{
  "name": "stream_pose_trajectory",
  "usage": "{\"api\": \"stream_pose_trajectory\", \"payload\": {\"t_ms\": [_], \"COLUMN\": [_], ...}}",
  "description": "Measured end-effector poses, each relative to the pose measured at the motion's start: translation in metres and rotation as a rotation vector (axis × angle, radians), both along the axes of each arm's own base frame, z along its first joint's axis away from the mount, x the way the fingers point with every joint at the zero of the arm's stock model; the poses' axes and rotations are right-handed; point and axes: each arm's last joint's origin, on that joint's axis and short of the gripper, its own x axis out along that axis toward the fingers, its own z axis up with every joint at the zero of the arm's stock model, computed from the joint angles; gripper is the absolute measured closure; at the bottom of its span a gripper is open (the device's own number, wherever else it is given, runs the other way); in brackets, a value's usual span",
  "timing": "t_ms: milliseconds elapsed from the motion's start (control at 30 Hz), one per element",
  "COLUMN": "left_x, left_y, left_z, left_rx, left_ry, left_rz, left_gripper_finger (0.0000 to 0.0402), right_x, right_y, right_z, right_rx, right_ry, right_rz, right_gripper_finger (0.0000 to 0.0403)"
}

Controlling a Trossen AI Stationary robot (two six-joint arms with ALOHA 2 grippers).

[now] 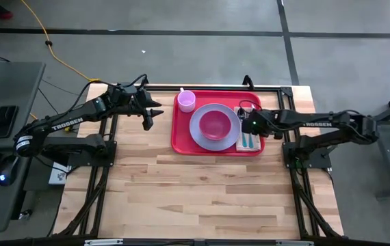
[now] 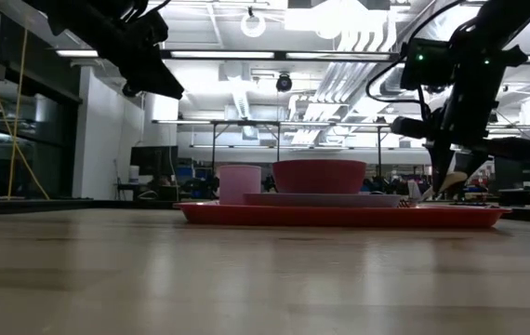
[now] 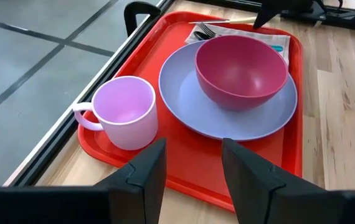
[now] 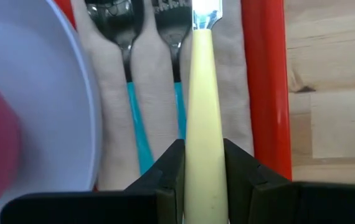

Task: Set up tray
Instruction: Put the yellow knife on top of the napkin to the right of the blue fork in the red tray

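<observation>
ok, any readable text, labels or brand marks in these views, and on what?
"TROSSEN": white lettering on the left arm, high view.
White lettering on the right arm, high view: too small to read for certain.
No print visible on the tray, plate, bowl or mug.

Overhead looks straight down, low looks level across the table, wrists look close; all share the tray [image 1: 181,140].

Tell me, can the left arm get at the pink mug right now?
Probably yes. The left gripper, open and empty, hangs beside the tray, and the pink mug stands in the near corner with nothing between them.
</observation>
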Motion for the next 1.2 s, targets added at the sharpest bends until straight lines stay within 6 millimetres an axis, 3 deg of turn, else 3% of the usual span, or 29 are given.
{"api": "stream_pose_trajectory", "payload": {"t_ms": [567,1200], "left_x": [0.000,0.000], "left_y": [0.000,0.000], "left_z": [0.000,0.000], "left_rx": [0.017,0.022], "left_ry": [0.007,0.009], "left_rz": [-0.011,-0.014], "left_gripper_finger": [0.0218,0.0218], "right_x": [0.008,0.006], "right_y": [-0.004,-0.002], "right_z": [-0.014,-0.015], "right_rx": [0.029,0.053], "right_ry": [0.051,0.083], "right_rz": [0.016,0.044], "right_gripper_finger": [0.0343,0.0327]}}
